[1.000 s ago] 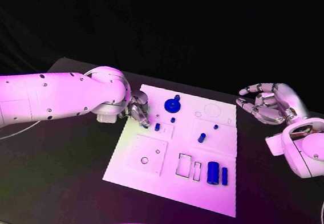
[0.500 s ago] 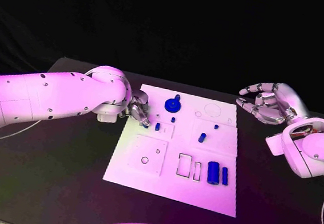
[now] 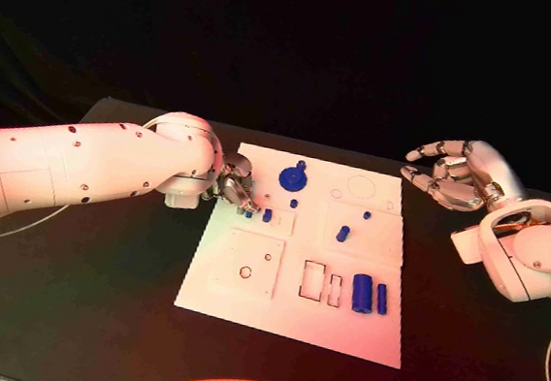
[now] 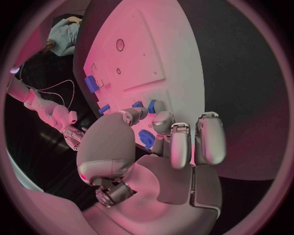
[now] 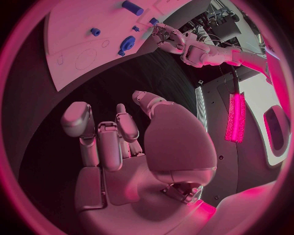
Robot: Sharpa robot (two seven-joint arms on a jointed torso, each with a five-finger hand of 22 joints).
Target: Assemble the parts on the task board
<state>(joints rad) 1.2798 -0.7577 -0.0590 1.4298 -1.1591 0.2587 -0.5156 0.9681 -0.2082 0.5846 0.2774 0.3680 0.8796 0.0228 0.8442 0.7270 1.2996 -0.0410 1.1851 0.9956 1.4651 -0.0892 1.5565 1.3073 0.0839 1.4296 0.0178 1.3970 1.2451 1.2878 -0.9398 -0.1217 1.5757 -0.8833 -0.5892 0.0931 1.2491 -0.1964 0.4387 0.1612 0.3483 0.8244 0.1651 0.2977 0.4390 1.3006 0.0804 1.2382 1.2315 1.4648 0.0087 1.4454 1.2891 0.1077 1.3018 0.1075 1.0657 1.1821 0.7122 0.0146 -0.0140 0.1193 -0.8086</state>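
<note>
1. The left hand (image 3: 231, 186) sits at the left edge of the task board (image 3: 352, 335), fingers curled round a small blue part (image 4: 147, 139) — seemingly pinched between thumb and fingertips.
2. The right hand (image 3: 455, 174) hovers off the board's far right corner, fingers loosely apart and holding nothing.
3. Judged step: placing the held part. A short blue peg (image 3: 268, 215) stands just beside the left hand's fingertips.
4. Next the hand likely lets go and draws back, as the part seems to stand in its socket already — which socket, I cannot tell.
</note>
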